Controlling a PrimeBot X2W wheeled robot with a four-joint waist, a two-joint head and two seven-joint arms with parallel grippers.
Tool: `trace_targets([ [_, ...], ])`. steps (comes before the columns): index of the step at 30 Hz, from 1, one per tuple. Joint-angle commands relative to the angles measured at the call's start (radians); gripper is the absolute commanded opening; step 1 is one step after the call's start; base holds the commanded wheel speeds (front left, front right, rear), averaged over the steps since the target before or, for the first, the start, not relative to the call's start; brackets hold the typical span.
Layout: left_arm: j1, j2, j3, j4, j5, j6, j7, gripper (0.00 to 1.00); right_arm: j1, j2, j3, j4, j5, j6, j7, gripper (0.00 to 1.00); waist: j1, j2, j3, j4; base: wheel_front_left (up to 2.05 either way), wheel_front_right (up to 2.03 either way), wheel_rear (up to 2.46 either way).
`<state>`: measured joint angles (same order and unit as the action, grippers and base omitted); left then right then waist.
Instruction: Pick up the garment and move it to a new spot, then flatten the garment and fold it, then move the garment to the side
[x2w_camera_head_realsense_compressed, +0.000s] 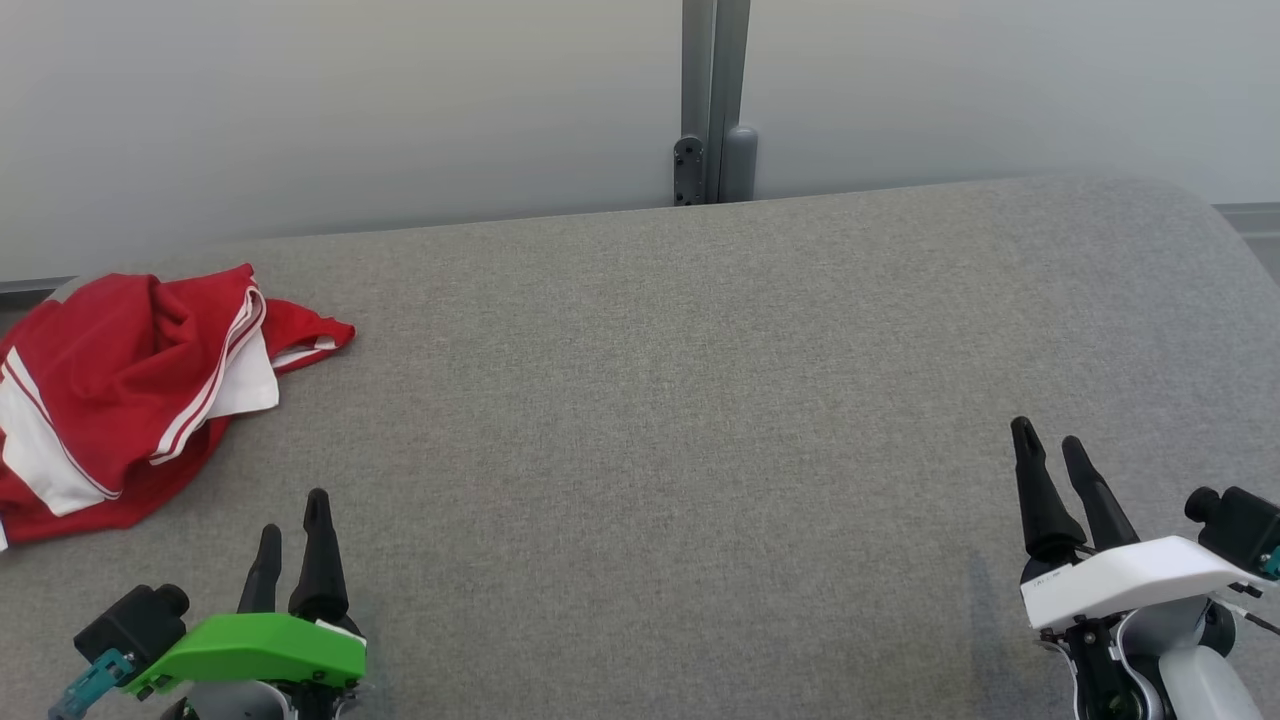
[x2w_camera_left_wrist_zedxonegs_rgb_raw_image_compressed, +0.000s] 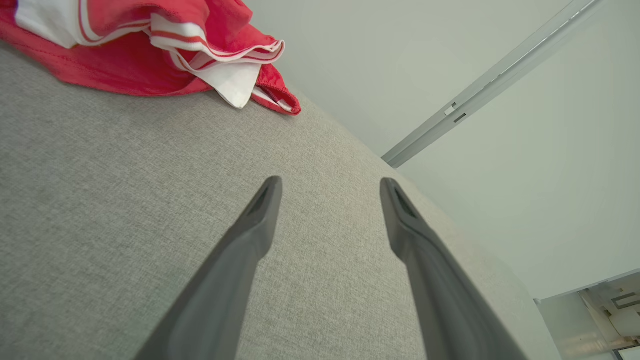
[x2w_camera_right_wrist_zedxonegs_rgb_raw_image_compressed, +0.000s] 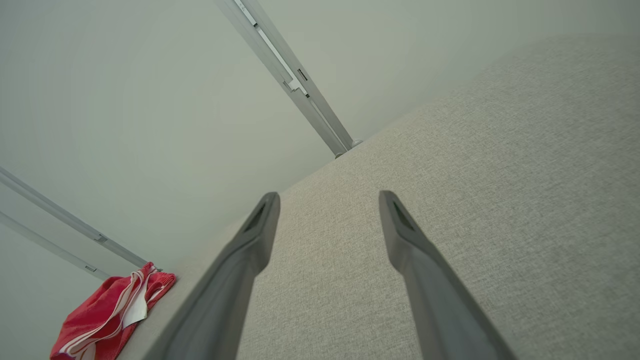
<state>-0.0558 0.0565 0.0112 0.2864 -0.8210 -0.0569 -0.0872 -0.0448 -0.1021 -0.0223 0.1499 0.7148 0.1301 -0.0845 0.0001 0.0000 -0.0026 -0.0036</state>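
Garment (x2w_camera_head_realsense_compressed: 110, 390) lies crumpled at the left edge of the head view, about mid-height: a red heap with white stripes and panels, resting on the grey surface (x2w_camera_head_realsense_compressed: 650, 400). Part of it runs past the frame edge, so I cannot tell how far it spreads.

As I read it, the pick-up has not begun. I would take the nearer arm up and left to the heap and come down on a raised fold, such as the striped ridge near its top, rather than on a flat hem pressed to the surface. I would pinch one firm bunch, lift until the trailing cloth clears, and carry it toward the open middle of the frame. Too thin a pinch could let the cloth slip or drag.

My left gripper (x2w_camera_head_realsense_compressed: 293, 512) sits at lower left, near the heap's lower edge but apart from it. Its jaws are spread wide and hold nothing. My right gripper (x2w_camera_head_realsense_compressed: 1047, 433) at lower right is just as wide and empty, well apart from the cloth.
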Motion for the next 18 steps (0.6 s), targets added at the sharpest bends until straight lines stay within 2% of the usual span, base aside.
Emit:
trace_targets([
  [1, -0.002, 0.012, 0.004, -0.013, 0.038, 0.003, -0.01, 1.0, -0.002, -0.01, 0.002, -0.019, -0.038, 0.001, -0.013, 1.0, 0.0, 0.0, 0.0, 0.0, 0.0, 0.0, 0.0],
  [18, 0.006, 0.015, 0.002, -0.013, 0.268, -0.006, -0.06, 1.0, 0.007, -0.024, 0.004, -0.03, -0.238, 0.001, -0.062, 1.0, 0.0, 0.0, 0.0, -0.002, 0.0, 0.0, 0.0],
])
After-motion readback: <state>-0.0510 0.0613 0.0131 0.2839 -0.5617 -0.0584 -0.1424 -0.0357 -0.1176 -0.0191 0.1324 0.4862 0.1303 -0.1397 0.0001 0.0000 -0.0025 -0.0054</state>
